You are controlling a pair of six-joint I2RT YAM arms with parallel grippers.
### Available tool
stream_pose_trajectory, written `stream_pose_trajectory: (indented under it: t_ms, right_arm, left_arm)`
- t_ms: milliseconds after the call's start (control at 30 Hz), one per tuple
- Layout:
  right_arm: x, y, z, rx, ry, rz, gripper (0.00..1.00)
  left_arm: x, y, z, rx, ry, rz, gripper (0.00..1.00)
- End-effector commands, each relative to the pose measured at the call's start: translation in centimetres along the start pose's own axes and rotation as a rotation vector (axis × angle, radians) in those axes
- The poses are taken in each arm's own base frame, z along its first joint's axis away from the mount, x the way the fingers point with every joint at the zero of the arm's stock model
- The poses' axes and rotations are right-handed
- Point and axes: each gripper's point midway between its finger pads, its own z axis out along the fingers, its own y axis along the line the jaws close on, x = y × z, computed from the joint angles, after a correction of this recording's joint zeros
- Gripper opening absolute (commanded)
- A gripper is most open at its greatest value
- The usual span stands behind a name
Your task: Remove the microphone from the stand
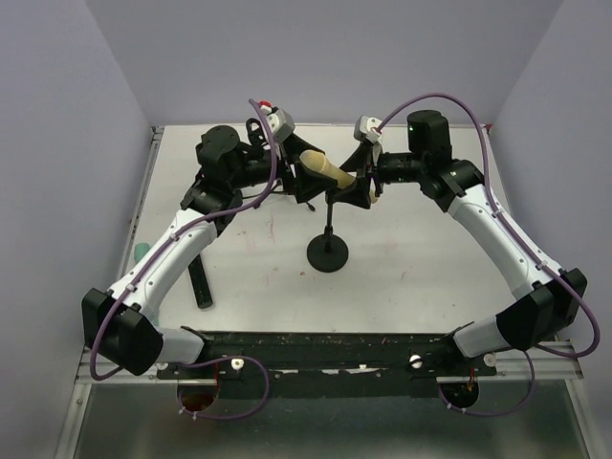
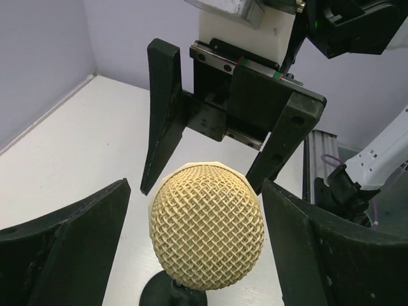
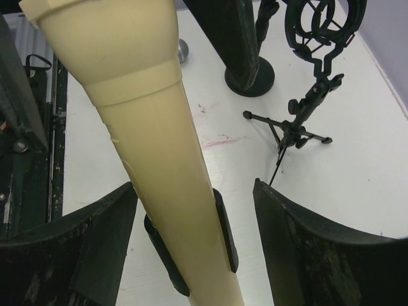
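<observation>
Cream microphone (image 2: 205, 233) with lattice-mesh head, black stand (image 1: 328, 253), white table (image 1: 411, 258), purple cables (image 1: 440, 95)

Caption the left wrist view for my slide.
Open left end effector flanks the cream mesh-headed microphone on its black stand.

Left arm (image 1: 163, 253), right arm (image 1: 497, 229) extended, converging mid-table; left pincer (image 2: 196, 191), right pincer (image 3: 194, 186) spread wide

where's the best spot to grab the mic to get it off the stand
Grip the microphone's smooth handle just above the clip, from the sides across its width; the open right gripper straddles it there. The round mesh head between the left gripper's fingers looks likelier to slip.
</observation>
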Motion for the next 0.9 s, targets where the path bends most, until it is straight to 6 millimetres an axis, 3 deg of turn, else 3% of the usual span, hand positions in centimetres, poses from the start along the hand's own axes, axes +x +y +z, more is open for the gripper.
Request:
stream_pose_trajectory:
  t_ms: [0, 167, 367, 533, 667, 867]
  right_arm:
    - [-2.7, -0.2, 0.0, 0.012, -0.093, -0.014, 0.80]
    - [-4.3, -0.3, 0.6, -0.035, -0.130, -0.021, 0.80]
    - [-4.0, -0.2, 1.4, -0.039, -0.110, -0.046, 0.82]
    - [-4.3, -0.7, 1.8, -0.014, -0.121, -0.053, 0.78]
    - [-4.2, -1.2, 1.9, 0.013, -0.112, -0.043, 0.69]
    - [-4.2, -1.4, 1.9, 0.021, -0.107, -0.031, 0.57]
  left_arm:
    - [-1.4, -1.5, 0.1, 0.061, -0.022, 0.025, 0.94]
    - [-0.9, -2.7, -2.8, 0.029, 0.022, 0.116, 0.99]
    - [2.8, -2.8, -4.9, 0.011, 0.096, 0.133, 0.99]
    - [5.8, -0.2, -3.4, -0.017, 0.095, 0.104, 0.96]
    - [7.1, 1.8, -2.0, -0.011, 0.100, 0.099, 0.89]
    - [8.6, 2.2, -0.6, 0.054, 0.107, 0.052, 0.84]
